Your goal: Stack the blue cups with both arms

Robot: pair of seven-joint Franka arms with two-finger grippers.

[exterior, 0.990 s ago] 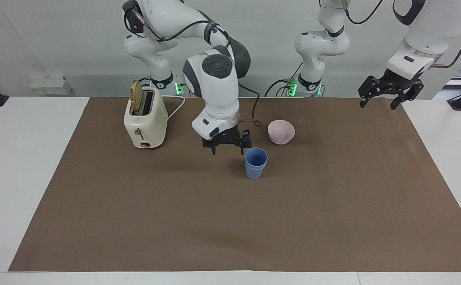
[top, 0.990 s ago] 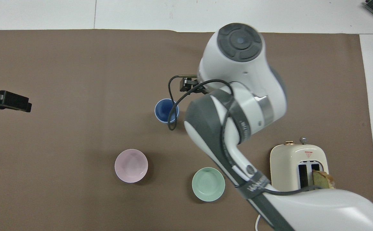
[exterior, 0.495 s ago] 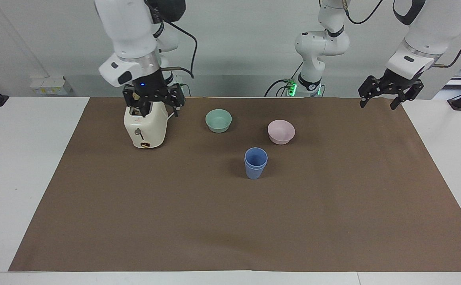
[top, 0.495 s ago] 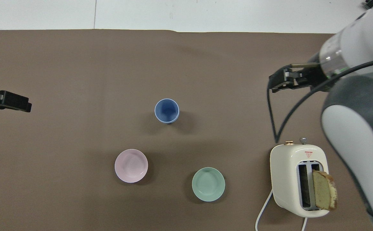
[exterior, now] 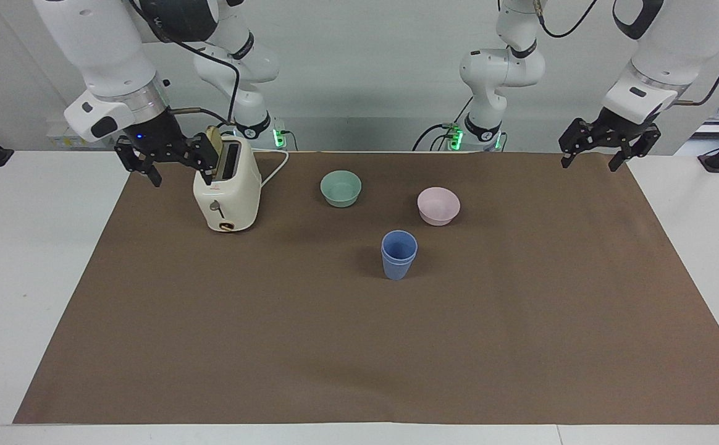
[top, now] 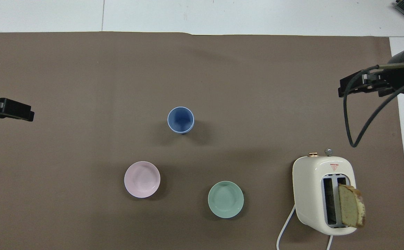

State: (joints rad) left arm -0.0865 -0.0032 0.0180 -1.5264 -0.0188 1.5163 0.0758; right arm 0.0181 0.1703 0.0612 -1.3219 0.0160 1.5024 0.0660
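The two blue cups stand nested, one inside the other, upright in the middle of the brown mat; the overhead view shows them as one blue rim. No gripper touches them. My right gripper is open and empty, raised over the mat's edge beside the toaster, at the right arm's end of the table; it also shows in the overhead view. My left gripper is open and empty, and waits raised over the mat's side edge at the left arm's end.
A cream toaster with a slice of bread in one slot stands near the right arm's base. A mint-green bowl and a pink bowl sit between the cups and the robots.
My right arm has drawn back from beside the stacked cups, past the toaster, to the mat's edge at its own end. The cups and the left arm have not moved.
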